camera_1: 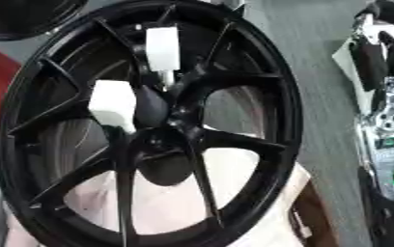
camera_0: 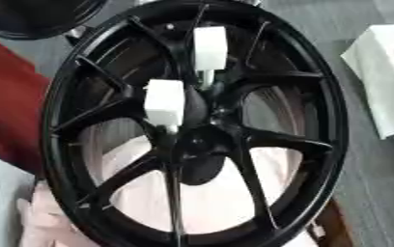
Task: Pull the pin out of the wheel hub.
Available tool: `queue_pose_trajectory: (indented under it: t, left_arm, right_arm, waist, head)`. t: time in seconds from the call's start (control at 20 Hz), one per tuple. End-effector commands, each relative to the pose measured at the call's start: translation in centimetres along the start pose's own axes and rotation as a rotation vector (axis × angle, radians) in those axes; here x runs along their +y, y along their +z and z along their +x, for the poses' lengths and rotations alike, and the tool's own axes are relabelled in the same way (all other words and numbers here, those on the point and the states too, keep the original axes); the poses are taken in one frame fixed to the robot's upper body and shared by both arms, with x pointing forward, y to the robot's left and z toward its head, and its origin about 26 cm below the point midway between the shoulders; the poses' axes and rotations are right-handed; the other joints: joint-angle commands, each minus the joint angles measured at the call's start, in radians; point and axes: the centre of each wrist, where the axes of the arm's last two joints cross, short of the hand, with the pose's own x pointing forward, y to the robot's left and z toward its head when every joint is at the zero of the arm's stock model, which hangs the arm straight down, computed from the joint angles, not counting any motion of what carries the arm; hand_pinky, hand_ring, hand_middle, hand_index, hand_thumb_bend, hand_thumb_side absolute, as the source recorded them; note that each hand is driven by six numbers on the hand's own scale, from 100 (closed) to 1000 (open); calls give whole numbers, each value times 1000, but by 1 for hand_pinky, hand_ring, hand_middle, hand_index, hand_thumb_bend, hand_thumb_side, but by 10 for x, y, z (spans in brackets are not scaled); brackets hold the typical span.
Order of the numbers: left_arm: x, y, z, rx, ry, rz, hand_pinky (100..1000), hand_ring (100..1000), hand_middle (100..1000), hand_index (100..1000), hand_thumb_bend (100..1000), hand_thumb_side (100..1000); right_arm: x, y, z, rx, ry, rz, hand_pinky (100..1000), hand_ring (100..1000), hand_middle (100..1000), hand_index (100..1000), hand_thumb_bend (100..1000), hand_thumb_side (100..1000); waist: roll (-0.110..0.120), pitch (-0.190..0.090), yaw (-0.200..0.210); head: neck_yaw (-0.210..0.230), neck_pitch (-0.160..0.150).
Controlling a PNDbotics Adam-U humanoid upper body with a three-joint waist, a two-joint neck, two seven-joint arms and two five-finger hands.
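Observation:
A black spoked wheel (camera_0: 325, 111) fills both views and leans a little to the right. Two white pins with block-shaped heads stick out of its hub (camera_0: 199, 144). One pin (camera_0: 210, 47) sits high, just above the hub's middle. The other pin (camera_0: 164, 102) is lower and to the left. My right arm (camera_1: 388, 125) runs along the right edge of the right eye view, and the right hand (camera_1: 374, 50) is up near the top corner, apart from the wheel and from both pins. Its fingers are not distinct. The left hand shows nowhere.
Another black wheel (camera_0: 27, 19) lies at the top left. A red shape (camera_0: 6, 106) is left of the wheel and a white sheet (camera_0: 379, 62) is to its right. Pale pink material (camera_0: 192, 202) shows through the lower spokes. A brown edge (camera_1: 315, 212) sits at the lower right.

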Motion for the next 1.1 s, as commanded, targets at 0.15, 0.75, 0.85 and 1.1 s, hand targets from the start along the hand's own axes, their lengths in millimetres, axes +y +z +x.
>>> queue_pose_trajectory:
  t: [0.15,0.75,0.85,1.1]
  left_arm:
    - [7,-10,20,-61,-112,-60,621,613,531,785,100,611]
    - [29,-69,81,-239,-531,-448,656,619,528,786,100,331]
    - [29,-83,95,-270,-633,-547,680,644,551,790,100,265]
    - [18,-116,118,-306,-847,-836,718,692,604,807,100,248]
  right_arm:
    - [-6,2,7,-41,19,-5,924,1000,718,797,100,585]
    - [-21,8,3,-39,76,19,917,1000,716,796,100,570]
    - [-23,9,2,-38,85,23,917,1000,715,796,100,569]
    - [-25,11,0,-21,80,38,916,1000,714,795,100,577]
  waist:
    - [-15,-36,-1]
    - [-12,-77,-27]
    - [-8,-82,-30]
    - [7,-83,-28]
  head:
    - [-2,-2]
    - [-52,5]
    - [-57,5]
    - [-62,2]
